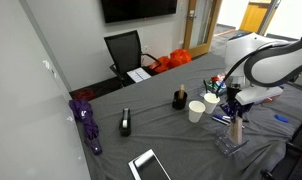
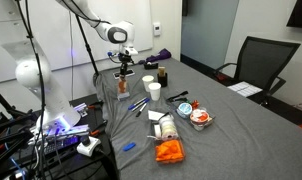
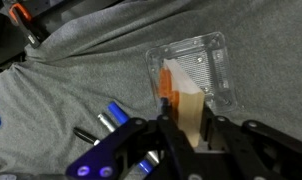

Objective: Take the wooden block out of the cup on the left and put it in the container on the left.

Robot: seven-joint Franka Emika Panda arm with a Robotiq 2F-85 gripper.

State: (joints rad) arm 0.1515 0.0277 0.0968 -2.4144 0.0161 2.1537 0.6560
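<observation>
Reaching in from 3 o'clock in an exterior view, arm (image 1: pixel 276 62) is bending at the elbow, with its wrist pointing straight down. Two paper cups (image 1: pixel 196 110) are standing at 9 o'clock of it on the grey cloth (image 1: pixel 161 135). In the wrist view, gripper (image 3: pixel 188 128) fingers (image 3: pixel 167 135) are clamping the wooden block (image 3: pixel 186 102) upright. The block is hanging over the clear container (image 3: pixel 206 60), toward its 6 o'clock edge. Whether the two are touching cannot be told.

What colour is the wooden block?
Light tan, with an orange side. The wooden block shows best in the wrist view.
</observation>
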